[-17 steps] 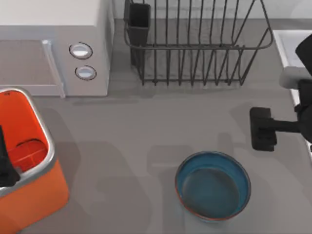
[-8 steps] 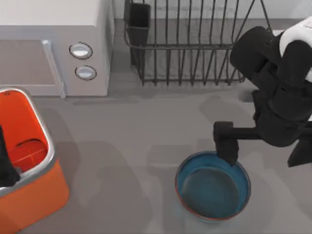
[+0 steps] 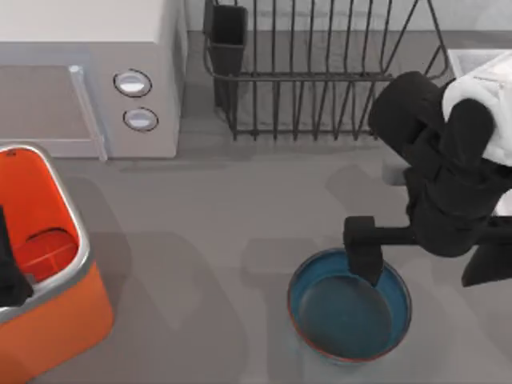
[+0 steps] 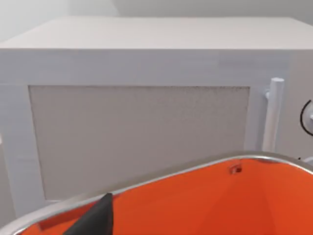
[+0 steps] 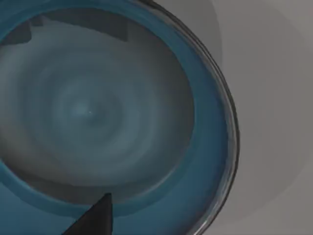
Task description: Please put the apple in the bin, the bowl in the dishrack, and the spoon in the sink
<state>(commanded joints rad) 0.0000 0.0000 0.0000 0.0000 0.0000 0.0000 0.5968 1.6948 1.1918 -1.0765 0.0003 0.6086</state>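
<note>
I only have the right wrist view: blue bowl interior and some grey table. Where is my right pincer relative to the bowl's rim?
Observer: In the top view, the right pincer is over the bowl's rim, on the side facing the dishrack.
Operator: Which end of the rack has the cutlery cup?
Observer: The cutlery cup is at the rack's left corner, next to the microwave.
Operator: And the left arm?
Observer: The left pincer is parked over the orange bin at the table's left.
</note>
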